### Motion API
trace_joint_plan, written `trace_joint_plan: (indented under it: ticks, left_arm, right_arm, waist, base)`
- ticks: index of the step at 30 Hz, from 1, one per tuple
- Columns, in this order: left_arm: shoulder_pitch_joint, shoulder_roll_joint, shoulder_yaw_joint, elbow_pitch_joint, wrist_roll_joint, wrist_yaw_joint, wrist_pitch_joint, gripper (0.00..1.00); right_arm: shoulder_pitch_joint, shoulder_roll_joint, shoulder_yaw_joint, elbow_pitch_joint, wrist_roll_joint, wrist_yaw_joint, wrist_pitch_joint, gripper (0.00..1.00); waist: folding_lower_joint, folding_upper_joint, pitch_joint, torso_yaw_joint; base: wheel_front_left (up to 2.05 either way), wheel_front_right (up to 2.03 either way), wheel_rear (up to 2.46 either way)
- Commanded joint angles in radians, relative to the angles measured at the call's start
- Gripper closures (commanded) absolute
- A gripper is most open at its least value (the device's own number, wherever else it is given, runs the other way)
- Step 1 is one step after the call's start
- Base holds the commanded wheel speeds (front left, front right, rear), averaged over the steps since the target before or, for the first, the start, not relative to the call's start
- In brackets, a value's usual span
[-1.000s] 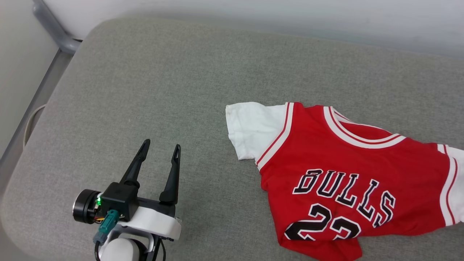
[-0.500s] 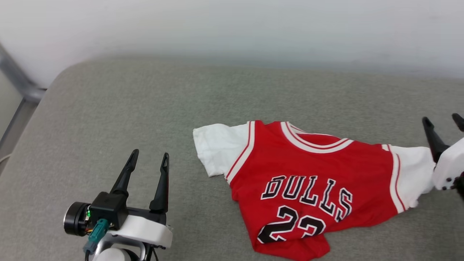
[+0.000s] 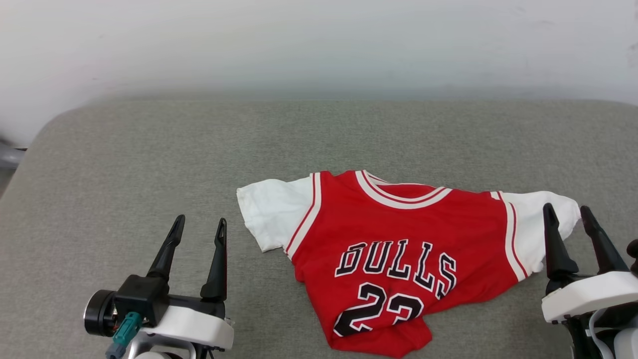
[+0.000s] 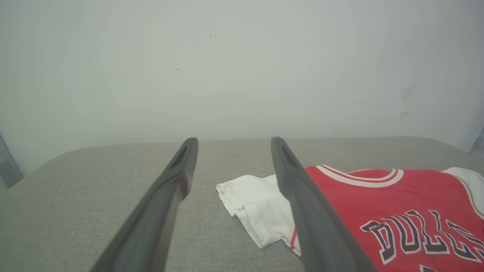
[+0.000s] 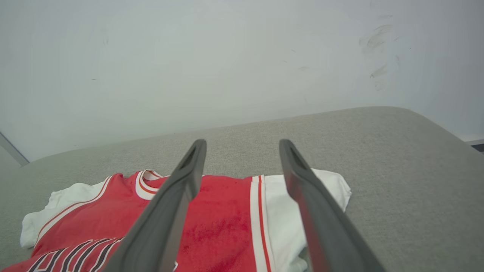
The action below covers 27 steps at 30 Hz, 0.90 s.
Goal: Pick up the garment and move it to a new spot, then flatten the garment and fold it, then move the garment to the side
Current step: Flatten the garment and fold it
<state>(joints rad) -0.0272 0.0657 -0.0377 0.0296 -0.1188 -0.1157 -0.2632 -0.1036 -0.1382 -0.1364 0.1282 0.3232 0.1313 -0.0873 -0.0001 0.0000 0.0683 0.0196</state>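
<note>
The garment [image 3: 398, 249], a red jersey T-shirt with white sleeves and black "BULLS 23" lettering, lies face up on the grey cushioned surface [image 3: 149, 149], its lower hem bunched and crooked. My left gripper [image 3: 198, 225] stands open to the left of its white sleeve, holding nothing. At the right, my right gripper [image 3: 566, 212] is open beside the other white sleeve, apart from the cloth. In the left wrist view the garment [image 4: 378, 204] lies right of the open gripper [image 4: 233, 142]. From the right wrist the garment [image 5: 227, 219] spreads beneath the open gripper [image 5: 242, 144].
A pale wall [image 3: 319, 45] runs along the far edge of the cushioned surface. A grey metal frame piece [image 3: 10, 154] shows at the far left edge. Bare cushion extends left of the garment and behind it.
The head camera has swung right and up, bringing the garment to the centre. My right gripper has come into view at the lower right, open beside the sleeve. The left gripper stays open.
</note>
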Motion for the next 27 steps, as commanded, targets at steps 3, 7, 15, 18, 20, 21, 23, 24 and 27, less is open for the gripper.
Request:
trace_joint_plan:
  ticks: [3, 7, 15, 18, 20, 21, 23, 24, 27]
  left_arm:
    - [-0.014, 0.019, -0.008, -0.011, 0.007, -0.007, -0.002, 0.0]
    - [-0.069, 0.068, -0.014, 0.014, 0.001, -0.012, 0.013, 0.0]
    - [-0.34, 0.263, -0.147, 0.093, -0.158, -0.015, 0.341, 0.0]
    - [-0.444, 0.33, -0.19, 0.13, -0.276, -0.014, 0.53, 0.0]
    - [-0.506, 0.386, -0.239, 0.14, -0.328, -0.014, 0.674, 0.0]
    - [-0.54, 0.411, -0.258, 0.142, -0.352, -0.014, 0.732, 0.0]
    - [-0.583, 0.444, -0.294, 0.148, -0.406, -0.014, 0.834, 0.0]
    - [-0.596, 0.463, -0.327, 0.146, -0.432, -0.014, 0.888, 0.0]
    - [-0.654, 0.535, -0.388, 0.144, -0.477, -0.014, 0.979, 0.0]
  right_arm:
    - [0.016, 0.013, 0.01, -0.014, -0.003, -0.001, -0.012, 0.0]
    - [0.005, 0.013, 0.011, -0.035, -0.011, -0.001, -0.006, 0.0]
    - [-0.013, 0.015, 0.002, -0.059, -0.029, -0.001, -0.01, 0.0]
    - [-0.025, 0.022, 0.005, -0.058, -0.033, -0.001, -0.02, 0.0]
    - [-0.031, 0.027, 0.016, -0.053, -0.037, -0.001, -0.025, 0.0]
    - [-0.037, 0.028, 0.02, -0.051, -0.037, -0.001, -0.029, 0.0]
    - [-0.051, 0.029, 0.027, -0.047, -0.038, -0.001, -0.036, 0.0]
    - [-0.055, 0.032, 0.03, -0.046, -0.038, -0.001, -0.04, 0.0]
    - [-0.068, 0.038, 0.034, -0.042, -0.038, -0.001, -0.05, 0.0]
  waist:
    - [0.0001, 0.0, 0.018, -0.028]
    - [0.0001, 0.0, 0.045, -0.054]
    - [0.0001, 0.0, 0.145, -0.106]
    - [0.0001, 0.0, 0.182, -0.122]
    - [0.0001, 0.0, 0.207, -0.134]
    - [0.0001, 0.0, 0.219, -0.138]
    - [0.0001, 0.0, 0.239, -0.146]
    - [0.0001, 0.0, 0.249, -0.15]
    - [0.0001, 0.0, 0.279, -0.16]
  base:
    - [0.0, 0.0, 0.0]
    - [0.0, 0.0, 0.0]
    - [0.0, 0.0, 0.0]
    - [0.0, 0.0, 0.0]
    - [0.0, 0.0, 0.0]
    - [0.0, 0.0, 0.0]
    - [0.0, 0.0, 0.0]
    - [0.0, 0.0, 0.0]
    - [0.0, 0.0, 0.0]
